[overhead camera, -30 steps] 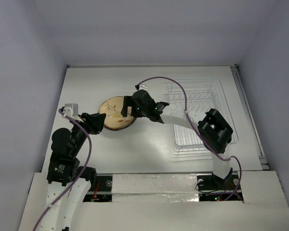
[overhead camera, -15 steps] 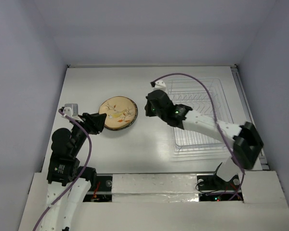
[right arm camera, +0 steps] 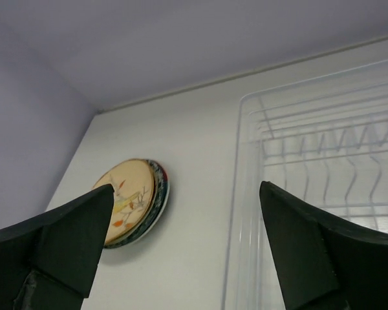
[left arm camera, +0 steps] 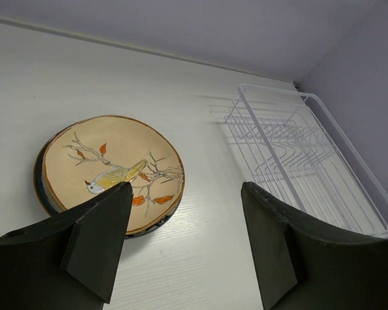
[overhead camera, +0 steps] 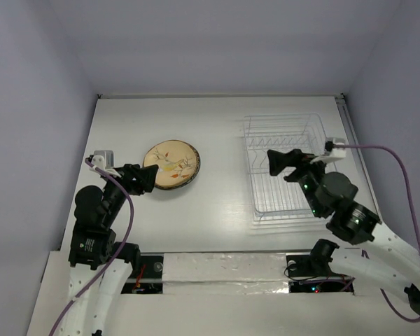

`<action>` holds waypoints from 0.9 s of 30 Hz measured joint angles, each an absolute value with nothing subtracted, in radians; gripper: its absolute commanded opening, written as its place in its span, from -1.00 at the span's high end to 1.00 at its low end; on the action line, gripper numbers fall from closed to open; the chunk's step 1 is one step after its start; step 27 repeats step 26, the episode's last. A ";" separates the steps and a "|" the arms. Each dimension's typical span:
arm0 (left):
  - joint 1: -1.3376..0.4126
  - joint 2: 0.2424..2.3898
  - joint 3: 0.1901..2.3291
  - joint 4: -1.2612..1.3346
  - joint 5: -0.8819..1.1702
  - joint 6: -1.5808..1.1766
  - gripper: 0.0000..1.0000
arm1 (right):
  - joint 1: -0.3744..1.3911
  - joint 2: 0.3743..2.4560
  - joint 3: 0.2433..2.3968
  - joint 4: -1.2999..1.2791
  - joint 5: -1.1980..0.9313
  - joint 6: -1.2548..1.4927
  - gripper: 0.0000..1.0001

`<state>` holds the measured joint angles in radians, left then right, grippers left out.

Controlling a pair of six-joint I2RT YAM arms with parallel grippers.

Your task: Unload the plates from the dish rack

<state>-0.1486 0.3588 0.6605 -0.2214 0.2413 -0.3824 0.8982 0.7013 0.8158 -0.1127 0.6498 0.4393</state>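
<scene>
A stack of plates (overhead camera: 171, 165) lies flat on the table left of centre. The tan plate with a bird and leaves is on top, and only dark and patterned rims of the plates under it show. The stack also shows in the left wrist view (left arm camera: 110, 169) and in the right wrist view (right arm camera: 130, 200). The white wire dish rack (overhead camera: 294, 140) stands at the right with no plates in it; it also shows in the wrist views (left arm camera: 291, 139) (right arm camera: 323, 139). My left gripper (overhead camera: 148, 178) is open and empty just near-left of the stack. My right gripper (overhead camera: 280, 164) is open and empty above the rack's left part.
The rack sits by the table's right edge. Pale walls close the table in at the back and on both sides. A purple cable (overhead camera: 399, 161) loops off the right arm.
My right arm has pulled back from the plate stack, swinging right to above the rack. The tan plate stays on the stack. The left arm has barely moved.
</scene>
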 measured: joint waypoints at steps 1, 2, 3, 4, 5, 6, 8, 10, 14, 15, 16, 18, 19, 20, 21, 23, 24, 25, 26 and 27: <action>-0.149 0.361 0.661 -0.222 0.243 -0.381 -0.31 | 0.898 0.657 0.794 -0.128 0.675 0.440 -1.00; -0.149 0.363 0.661 -0.221 0.243 -0.379 -0.31 | 0.898 0.612 0.768 -0.135 0.703 0.441 -1.00; -0.148 0.366 0.661 -0.222 0.243 -0.376 -0.31 | 0.898 0.568 0.743 -0.138 0.726 0.443 -1.00; -0.148 0.368 0.661 -0.222 0.243 -0.375 -0.31 | 0.898 0.525 0.717 -0.146 0.744 0.444 -1.00; -0.149 0.369 0.661 -0.222 0.243 -0.373 -0.31 | 0.898 0.489 0.695 -0.153 0.758 0.446 -1.00; -0.148 0.370 0.661 -0.222 0.243 -0.371 -0.31 | 0.898 0.456 0.671 -0.155 0.775 0.450 -1.00; -0.148 0.370 0.662 -0.221 0.244 -0.369 -0.31 | 0.898 0.410 0.630 -0.178 0.799 0.466 -1.00; -0.149 0.370 0.664 -0.220 0.246 -0.367 -0.31 | 0.898 0.384 0.613 -0.187 0.807 0.476 -1.00; -0.148 0.368 0.674 -0.217 0.242 -0.361 -0.30 | 0.898 0.347 0.574 -0.213 0.816 0.509 -1.00; -0.149 0.366 0.676 -0.216 0.239 -0.360 -0.30 | 0.898 0.342 0.568 -0.220 0.816 0.514 -1.00; -0.149 0.364 0.676 -0.216 0.235 -0.358 -0.30 | 0.898 0.339 0.561 -0.221 0.815 0.521 -1.00; -0.149 0.356 0.676 -0.217 0.228 -0.355 -0.30 | 0.898 0.334 0.553 -0.232 0.814 0.528 -1.00; -0.148 0.352 0.677 -0.218 0.224 -0.353 -0.30 | 0.898 0.334 0.552 -0.238 0.813 0.532 -1.00; -0.149 0.348 0.677 -0.218 0.219 -0.352 -0.31 | 0.898 0.334 0.551 -0.242 0.813 0.536 -1.00; -0.148 0.344 0.678 -0.220 0.212 -0.352 -0.31 | 0.898 0.334 0.551 -0.247 0.812 0.540 -1.00; -0.148 0.337 0.683 -0.225 0.199 -0.350 -0.31 | 0.898 0.331 0.551 -0.255 0.812 0.546 -1.00; -0.148 0.334 0.686 -0.226 0.194 -0.349 -0.31 | 0.898 0.329 0.551 -0.257 0.812 0.547 -1.00; -0.148 0.331 0.689 -0.229 0.186 -0.348 -0.31 | 0.898 0.325 0.551 -0.260 0.812 0.548 -1.00; -0.149 0.328 0.691 -0.229 0.178 -0.348 -0.33 | 0.898 0.321 0.551 -0.263 0.812 0.548 -1.00; -0.149 0.328 0.691 -0.229 0.178 -0.348 -0.33 | 0.898 0.321 0.551 -0.263 0.812 0.548 -1.00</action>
